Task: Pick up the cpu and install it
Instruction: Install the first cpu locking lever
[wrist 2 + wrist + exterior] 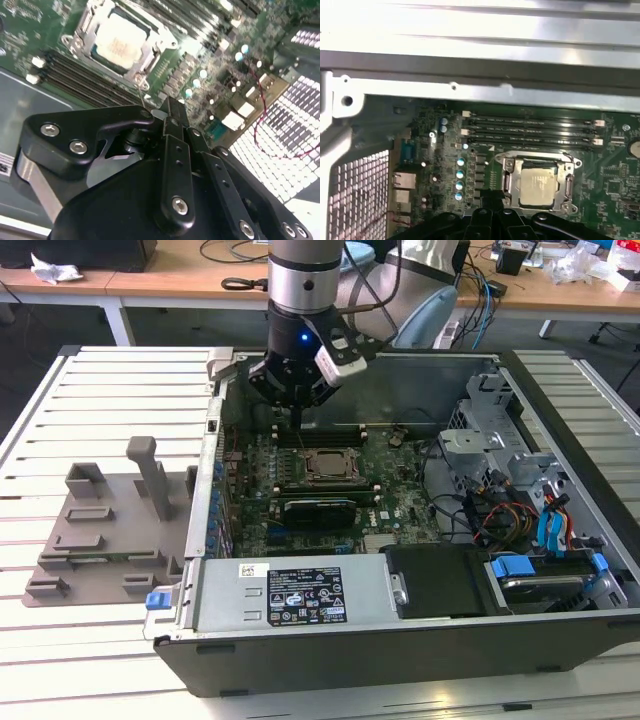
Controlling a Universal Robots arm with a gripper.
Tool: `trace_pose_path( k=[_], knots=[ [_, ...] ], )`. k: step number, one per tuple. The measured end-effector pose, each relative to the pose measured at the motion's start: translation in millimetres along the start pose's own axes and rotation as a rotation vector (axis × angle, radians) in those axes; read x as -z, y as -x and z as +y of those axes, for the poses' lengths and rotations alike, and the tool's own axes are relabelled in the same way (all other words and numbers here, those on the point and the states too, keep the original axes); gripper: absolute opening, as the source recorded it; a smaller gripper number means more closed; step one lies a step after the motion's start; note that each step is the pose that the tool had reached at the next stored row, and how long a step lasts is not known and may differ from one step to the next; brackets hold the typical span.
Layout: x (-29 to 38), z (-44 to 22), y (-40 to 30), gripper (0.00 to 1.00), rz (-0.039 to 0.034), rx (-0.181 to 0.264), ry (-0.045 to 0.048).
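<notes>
Already seated, the cpu (537,187) lies flat inside its socket frame (538,165) on the motherboard (330,490), beside the memory slots (532,131) toward the board's back edge, while the gripper (297,422) hangs just above it, fingers drawn together to a point, holding nothing.

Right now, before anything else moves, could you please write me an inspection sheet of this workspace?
Surface: white slatted table; open computer case lies on it.
Job's things: cpu sits in the socket frame on the motherboard, not held.
Clutter: gray plastic tray at the exterior view's left.
Grippers: gripper hovers above the motherboard near the socket, holding nothing; its fingers look closed.
Cables: coloured wires inside the case; black cables on the desk behind.
Surroundings: wooden desk.
</notes>
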State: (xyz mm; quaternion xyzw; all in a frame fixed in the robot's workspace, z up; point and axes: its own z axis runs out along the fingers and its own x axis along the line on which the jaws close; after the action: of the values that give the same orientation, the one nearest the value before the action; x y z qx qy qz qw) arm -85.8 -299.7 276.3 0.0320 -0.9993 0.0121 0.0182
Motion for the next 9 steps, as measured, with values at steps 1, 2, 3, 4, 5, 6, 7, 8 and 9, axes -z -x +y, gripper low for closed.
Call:
trace_pose_path(
  k=[1,2,3,4,5,6,7,8,9],
  knots=[
    [-0.6,2.1,-2.8,0.11,-0.0001,0.0,0.0009],
    [-1.5,5.0,-6.3,0.11,-0.0002,0.0,0.0019],
    [-2.2,7.8,-9.1,0.11,-0.0002,0.0,0.0028],
    [-2.9,10.2,-10.3,0.11,-0.0002,0.0,0.0035],
    [-3.8,14.3,-10.8,0.11,-0.0003,0.0,0.0053],
    [-4.4,16.9,-10.8,0.11,-0.0004,0.0,0.0066],
    [-5.7,21.5,-10.5,0.11,-0.0006,0.0,0.0085],
    [-7.3,25.0,-10.1,0.11,-0.0008,0.0,0.0096],
    [-8.4,26.0,-10.0,0.11,-0.0007,0.001,0.0097]
  ],
)
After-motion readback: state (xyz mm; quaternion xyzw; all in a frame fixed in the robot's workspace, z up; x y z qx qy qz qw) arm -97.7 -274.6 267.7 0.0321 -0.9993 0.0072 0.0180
